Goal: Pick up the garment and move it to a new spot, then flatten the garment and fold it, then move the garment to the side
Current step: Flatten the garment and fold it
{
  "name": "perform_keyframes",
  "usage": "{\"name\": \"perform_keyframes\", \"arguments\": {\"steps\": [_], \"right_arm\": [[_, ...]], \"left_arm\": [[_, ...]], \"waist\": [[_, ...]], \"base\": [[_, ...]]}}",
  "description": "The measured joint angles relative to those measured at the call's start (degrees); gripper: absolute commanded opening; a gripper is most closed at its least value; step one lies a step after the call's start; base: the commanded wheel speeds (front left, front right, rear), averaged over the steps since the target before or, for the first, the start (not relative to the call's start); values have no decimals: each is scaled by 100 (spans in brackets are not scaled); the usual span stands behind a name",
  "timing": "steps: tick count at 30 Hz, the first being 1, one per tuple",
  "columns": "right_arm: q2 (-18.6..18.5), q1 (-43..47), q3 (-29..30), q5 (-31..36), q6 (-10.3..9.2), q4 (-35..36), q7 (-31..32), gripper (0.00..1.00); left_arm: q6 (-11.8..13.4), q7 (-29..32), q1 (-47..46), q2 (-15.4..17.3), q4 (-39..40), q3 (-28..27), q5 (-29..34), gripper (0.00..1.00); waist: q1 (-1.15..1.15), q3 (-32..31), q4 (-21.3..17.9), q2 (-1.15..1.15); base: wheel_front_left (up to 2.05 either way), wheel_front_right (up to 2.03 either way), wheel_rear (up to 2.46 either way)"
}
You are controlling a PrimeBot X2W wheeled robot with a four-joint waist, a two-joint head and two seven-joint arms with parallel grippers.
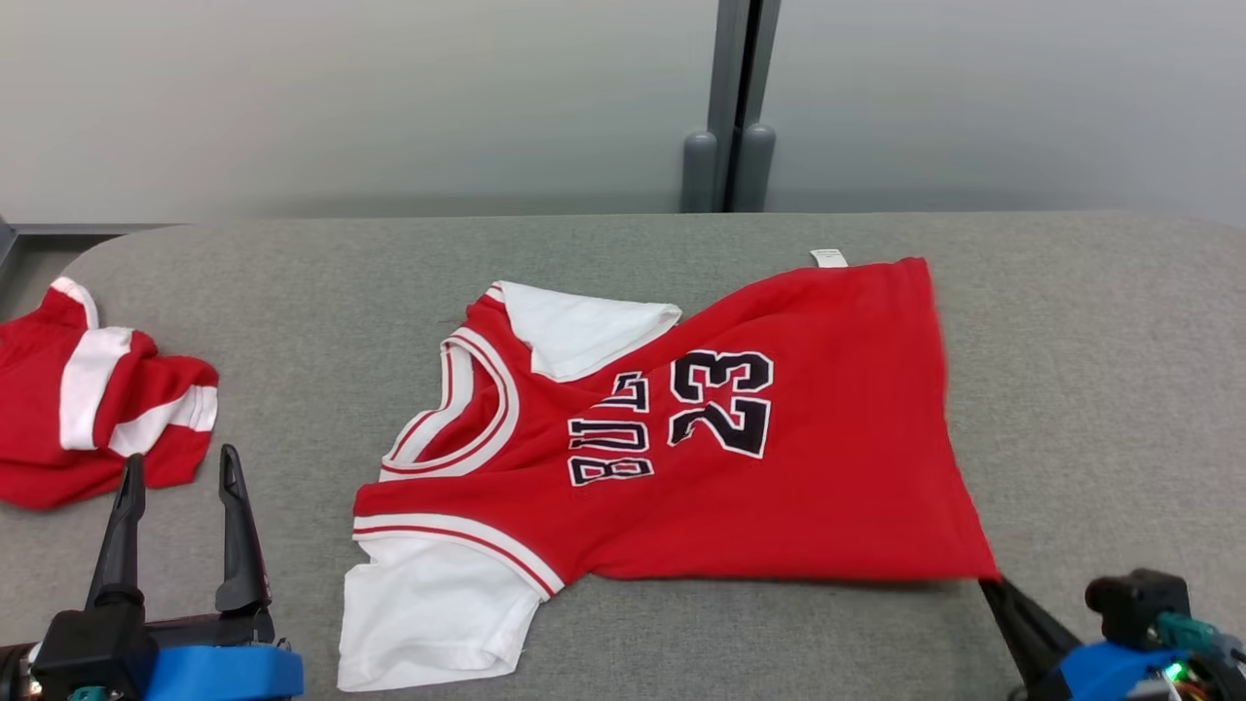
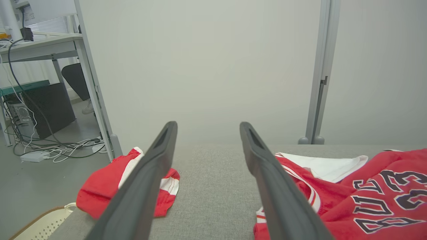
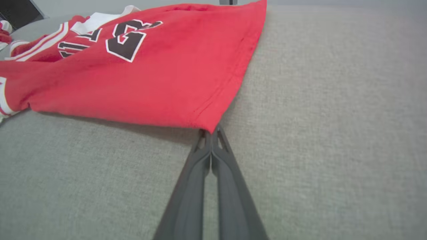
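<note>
The garment point(image 1: 779, 487) is a red jersey with white sleeves and the number 23, spread on the grey table point(image 1: 681, 243). Its neck points left and its hem right. My right gripper point(image 1: 985, 582) is shut on the near right hem corner. In the right wrist view the garment point(image 3: 150, 83) ends in that corner, pinched at my right gripper point(image 3: 210, 131), with a shadow under the cloth there. My left gripper point(image 1: 180, 458) stands open at the lower left, away from the cloth. In the left wrist view, my left gripper point(image 2: 207, 126) is open over bare table, with the garment point(image 2: 383, 200) to its right.
A second red and white cloth point(image 1: 97, 399) lies crumpled at the table's left edge, just beyond my left fingers, and also shows as a heap point(image 2: 100, 186). A grey partition with a post point(image 1: 730, 146) stands behind the table. A desk and floor cables point(image 2: 50, 146) lie off to the left.
</note>
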State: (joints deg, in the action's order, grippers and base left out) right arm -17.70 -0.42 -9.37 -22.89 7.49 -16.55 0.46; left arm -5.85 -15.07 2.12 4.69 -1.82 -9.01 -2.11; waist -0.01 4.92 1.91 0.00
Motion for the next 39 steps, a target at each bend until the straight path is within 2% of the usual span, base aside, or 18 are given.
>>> {"name": "perform_keyframes", "arguments": {"steps": [5, 7, 9, 10, 11, 12, 20, 25, 30, 39], "right_arm": [[-91, 865, 214, -227, 0, 1139, 1117, 0], [-89, 1004, 257, -283, 0, 1287, 1300, 0], [-68, 1284, 442, -358, 0, 1589, 1780, 2], [-68, 1284, 442, -358, 0, 1589, 1780, 37], [-66, 1335, 494, -350, 0, 1662, 1881, 90], [-54, 1368, 567, -346, 0, 1741, 1947, 100], [-83, 1195, 1033, -247, 0, 2079, 2075, 100], [2, 621, 1284, 179, -1, 2092, 1333, 100], [374, 189, 1267, 559, 0, 1826, 470, 100], [1014, 269, 1117, 1044, 0, 1207, -727, 100]], "left_arm": [[-2, 0, 2, -2, 7, 19, -1, 100], [-2, 0, 0, 1, 3, 18, -1, 100], [-8, 0, -15, 1, -7, 19, -1, 100], [-8, 0, -15, 1, -7, 19, -1, 100], [-9, 0, -19, 1, -9, 21, -1, 100], [-9, 0, -20, 3, -14, 22, -1, 100], [-24, 0, -20, 25, -18, 25, 1, 100], [-25, 0, -18, 27, -12, 27, 4, 100], [-24, 0, -7, 26, -24, 33, 20, 100], [-24, 0, 203, 99, -119, 21, 37, 100]], "waist": [[0, 36, -102, 1], [0, 41, -108, 1], [0, 44, -117, 1], [0, 44, -117, 1], [0, 40, -116, 1], [0, 33, -113, 1], [0, -12, -24, 1], [0, -53, 22, 1], [1, -147, 76, 1], [0, -520, 239, 0]], "base": [[0, 0, 0], [0, 0, 0], [0, 0, 0], [0, 0, 0], [0, 0, 0], [0, 0, 0], [0, 0, 0], [0, 0, 0], [0, 0, 0], [0, 0, 0]]}}
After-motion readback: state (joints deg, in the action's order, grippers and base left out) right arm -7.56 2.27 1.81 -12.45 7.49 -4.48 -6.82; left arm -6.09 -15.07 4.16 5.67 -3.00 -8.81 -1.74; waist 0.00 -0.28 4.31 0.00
